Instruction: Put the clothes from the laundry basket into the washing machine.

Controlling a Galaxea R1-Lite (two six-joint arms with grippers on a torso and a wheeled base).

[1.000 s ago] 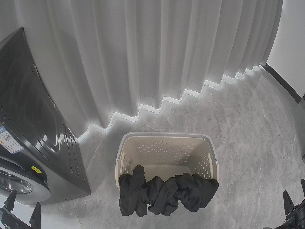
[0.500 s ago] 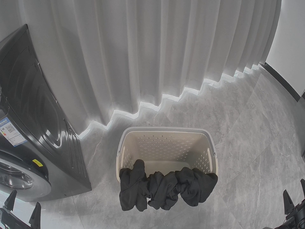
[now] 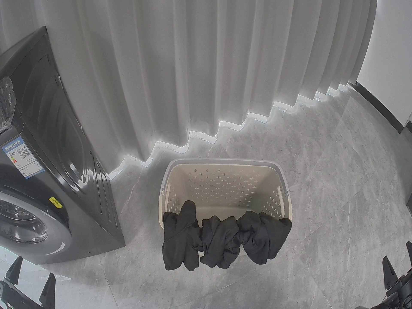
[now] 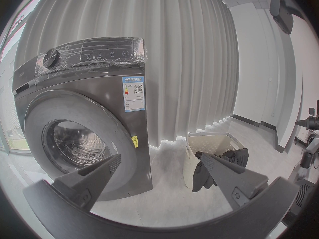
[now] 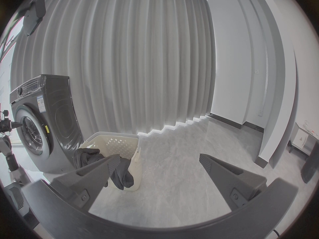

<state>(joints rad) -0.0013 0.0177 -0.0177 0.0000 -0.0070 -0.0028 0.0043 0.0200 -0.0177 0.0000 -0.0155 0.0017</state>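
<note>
Left gripper [image 3: 33,271] sits low at the near left corner of the head view, its two dark fingers spread wide with nothing between them. The right gripper [image 3: 397,258] sits at the near right corner, likewise spread and empty.

Against the earlier frames the whole head view has shifted. The washing machine [image 3: 51,151], laundry basket [image 3: 223,162] and curtain [image 3: 206,65] all lie differently in the picture together, so the camera has moved, not the things. Both grippers keep their spots at the picture's corners.

Both arms are held low over the grey floor [image 3: 343,172], well short of the basket. The cream basket with its grey rim stands on the floor before the grey curtain, ahead of and between the two grippers. The clothes [image 3: 223,241], a dark bundle, hang over its near rim, partly inside and partly drooping down the outer wall.

The dark grey washing machine stands left of the basket and apart from it, with its round door [image 3: 21,228] near the left gripper. A blue-and-white label [image 3: 21,156] is stuck on its front above the door, and a small yellow sticker [image 3: 55,202] sits by the door ring. Their print is too small to read. Clear film [image 4: 89,55] wraps the control panel.
</note>
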